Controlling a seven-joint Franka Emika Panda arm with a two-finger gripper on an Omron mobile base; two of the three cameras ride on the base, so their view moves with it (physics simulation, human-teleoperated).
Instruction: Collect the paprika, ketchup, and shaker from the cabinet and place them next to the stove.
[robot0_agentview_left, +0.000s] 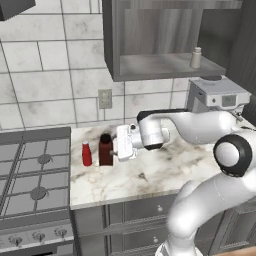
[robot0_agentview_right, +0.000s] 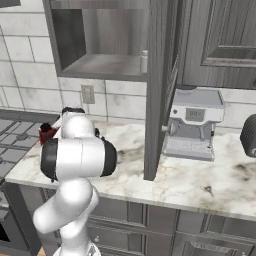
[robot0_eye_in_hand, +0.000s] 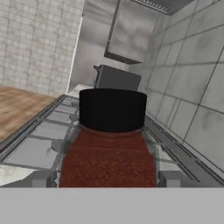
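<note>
Now the paprika (robot0_agentview_left: 105, 150) stands upright on the marble counter (robot0_agentview_left: 150, 175), near the counter's left end and close to the stove (robot0_agentview_left: 35, 180). It is a dark reddish-brown bottle with a black cap. The ketchup (robot0_agentview_left: 86, 154), a small bright red bottle, stands upright just beside it on the stove side; from the left base view I cannot tell whether the two bottles touch.

The gripper (robot0_agentview_left: 116, 148) is at the paprika's right side, with the white hand lying almost level above the counter. In the hand view the paprika (robot0_eye_in_hand: 109, 144) takes the middle of the picture, very close to the camera, and the two finger tips (robot0_eye_in_hand: 43, 179) show at either side of the bottle's body. The jaws stand wide apart, about as wide as the bottle, and the bottle is between them. Whether the fingers press on it or are only beside it, I cannot tell for sure. The bottle's base seems to rest on the counter.

The shaker (robot0_agentview_left: 196, 58), small and pale grey, is on the shelf of the cabinet (robot0_agentview_left: 150, 67), at the shelf's right end, well apart from the other two bottles. In the right base view the shaker (robot0_agentview_right: 144, 61) is partly hidden by the cabinet's side wall.

A grey coffee machine (robot0_agentview_left: 217, 95) stands on the counter under the cabinet's right part.
</note>
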